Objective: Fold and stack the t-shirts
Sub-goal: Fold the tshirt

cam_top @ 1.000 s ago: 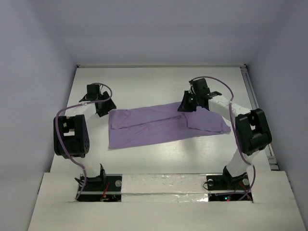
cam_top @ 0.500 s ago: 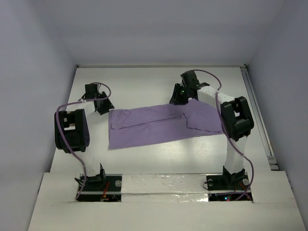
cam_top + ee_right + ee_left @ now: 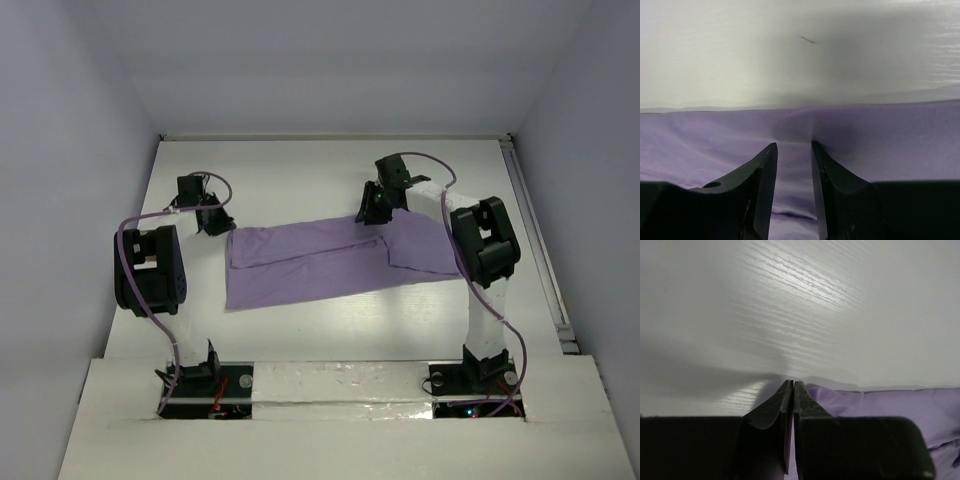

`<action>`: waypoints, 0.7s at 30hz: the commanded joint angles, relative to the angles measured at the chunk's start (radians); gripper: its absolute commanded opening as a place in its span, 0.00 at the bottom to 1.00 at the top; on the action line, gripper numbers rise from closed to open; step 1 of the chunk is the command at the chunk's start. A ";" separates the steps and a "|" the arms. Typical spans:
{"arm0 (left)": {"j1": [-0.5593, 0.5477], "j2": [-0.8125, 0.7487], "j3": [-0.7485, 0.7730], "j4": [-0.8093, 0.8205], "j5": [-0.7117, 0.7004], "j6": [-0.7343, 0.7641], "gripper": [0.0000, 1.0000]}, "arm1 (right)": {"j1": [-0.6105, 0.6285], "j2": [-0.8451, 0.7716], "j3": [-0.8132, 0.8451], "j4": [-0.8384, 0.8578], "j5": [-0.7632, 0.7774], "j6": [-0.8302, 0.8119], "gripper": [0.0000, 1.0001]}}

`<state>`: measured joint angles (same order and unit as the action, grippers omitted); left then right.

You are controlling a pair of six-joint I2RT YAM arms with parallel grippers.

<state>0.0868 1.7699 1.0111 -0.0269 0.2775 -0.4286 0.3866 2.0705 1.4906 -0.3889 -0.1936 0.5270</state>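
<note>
A lavender t-shirt (image 3: 330, 258) lies flat, folded into a long strip across the middle of the white table (image 3: 300, 170). My left gripper (image 3: 222, 226) is at the strip's far left corner. In the left wrist view the left gripper (image 3: 792, 383) is shut, with purple t-shirt (image 3: 890, 405) cloth rising into the thin gap between its fingers. My right gripper (image 3: 368, 215) sits at the strip's far edge, right of the middle. Seen from the right wrist, that gripper (image 3: 792, 144) is open, with its fingertips resting on the t-shirt (image 3: 700, 140) just inside the edge.
White walls close off the table at the back and on both sides. A thin rail (image 3: 522, 200) runs along the right edge. Both arm bases stand on the raised near ledge (image 3: 340, 385). Purple cables loop off both arms.
The left gripper has closed on the shirt's far left corner. The right gripper has opened and moved left and back to the shirt's far edge, its arm folding more upright.
</note>
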 commanded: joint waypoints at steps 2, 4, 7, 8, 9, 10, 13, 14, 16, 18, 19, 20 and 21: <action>0.013 -0.013 0.000 -0.007 -0.041 0.013 0.00 | 0.003 0.028 0.000 -0.015 0.058 0.008 0.39; 0.025 -0.021 -0.009 -0.008 -0.058 0.011 0.00 | 0.003 0.036 -0.003 -0.019 0.068 0.011 0.38; 0.056 -0.030 -0.022 -0.011 -0.080 0.008 0.00 | 0.003 0.036 -0.013 -0.018 0.077 0.014 0.38; 0.068 -0.027 -0.020 -0.019 -0.086 0.008 0.00 | 0.003 0.034 -0.018 -0.016 0.085 0.019 0.38; 0.068 -0.024 -0.020 -0.022 -0.089 0.008 0.00 | 0.003 0.033 -0.020 -0.016 0.088 0.021 0.38; 0.077 -0.018 -0.022 -0.019 -0.089 0.008 0.00 | 0.003 0.033 -0.023 -0.018 0.089 0.024 0.38; 0.077 0.023 0.003 -0.027 -0.074 0.011 0.00 | 0.003 0.033 -0.024 -0.018 0.086 0.024 0.38; 0.077 0.031 0.007 -0.034 -0.074 0.011 0.00 | 0.003 0.033 -0.023 -0.021 0.086 0.022 0.39; 0.077 0.030 0.011 -0.027 -0.058 0.011 0.07 | 0.003 0.031 -0.013 -0.025 0.074 0.015 0.39; 0.077 0.011 0.012 -0.018 -0.049 0.014 0.26 | 0.003 0.014 0.010 -0.031 0.042 0.008 0.40; 0.077 -0.016 0.012 -0.018 -0.049 0.016 0.41 | 0.003 0.005 0.022 -0.034 0.034 0.008 0.40; 0.077 -0.032 0.015 -0.022 -0.049 0.016 0.43 | 0.003 -0.003 0.037 -0.048 0.017 0.004 0.41; 0.077 -0.049 0.018 -0.027 -0.049 0.016 0.43 | 0.003 -0.016 0.077 -0.060 0.013 0.001 0.41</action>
<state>0.1577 1.7729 1.0126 -0.0238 0.2443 -0.4278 0.3859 2.0861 1.4979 -0.3946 -0.1642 0.5465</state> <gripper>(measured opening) 0.424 0.405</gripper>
